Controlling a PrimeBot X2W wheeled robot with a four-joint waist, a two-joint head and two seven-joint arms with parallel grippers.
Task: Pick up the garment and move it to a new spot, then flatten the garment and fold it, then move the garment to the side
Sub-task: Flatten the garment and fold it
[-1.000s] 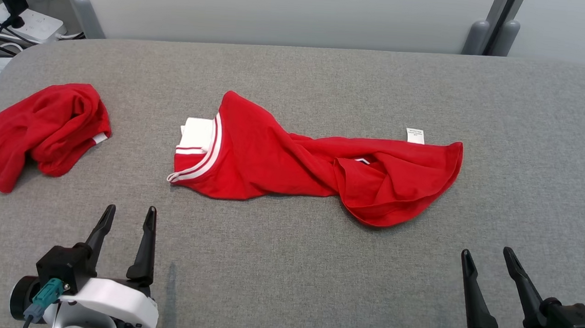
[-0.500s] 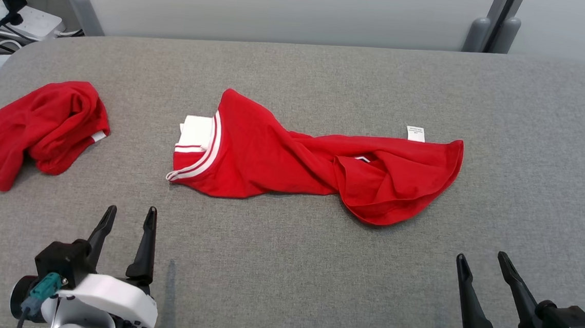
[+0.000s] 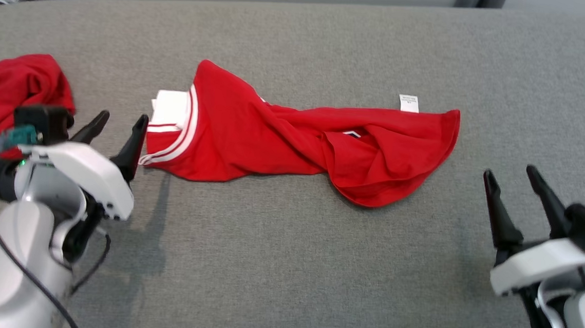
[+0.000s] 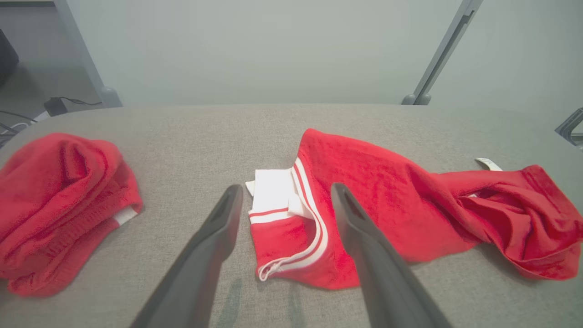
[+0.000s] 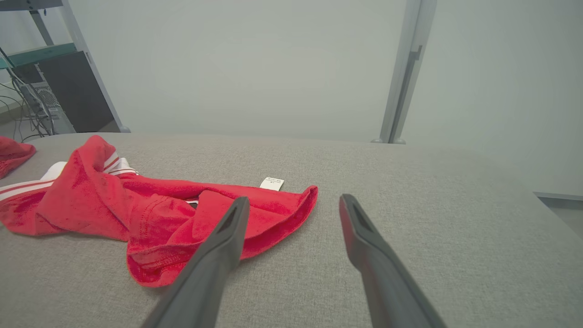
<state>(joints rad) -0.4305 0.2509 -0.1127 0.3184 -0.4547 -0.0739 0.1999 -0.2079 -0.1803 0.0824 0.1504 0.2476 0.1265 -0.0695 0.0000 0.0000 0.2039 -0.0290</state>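
- The garment (image 3: 284, 137) is red and lies crumpled in a long, twisted band across the middle of the grey counter (image 3: 284, 276); its long axis runs left to right across the robot's front
- Its striped end (image 3: 171, 124), trimmed in white, points to the robot's left; the looser bunched end points right, with a white label (image 3: 408, 103) just behind it
- The left tool (image 3: 124, 116) has its fingers spread wide and holds nothing; the finger nearer the cloth is just beside the striped end, and in the left wrist view that end sits straight ahead between the two fingers
- The right tool (image 3: 509, 171) is likewise spread and empty; it sits apart from the bunched end, off to the right and nearer the robot
- The left arm looks the nearer one, with a short reach forward; the right would need to travel forward and inward for an end-to-end lift
- A second red heap (image 3: 20, 83) lies at the far left behind the left arm, apart from the garment
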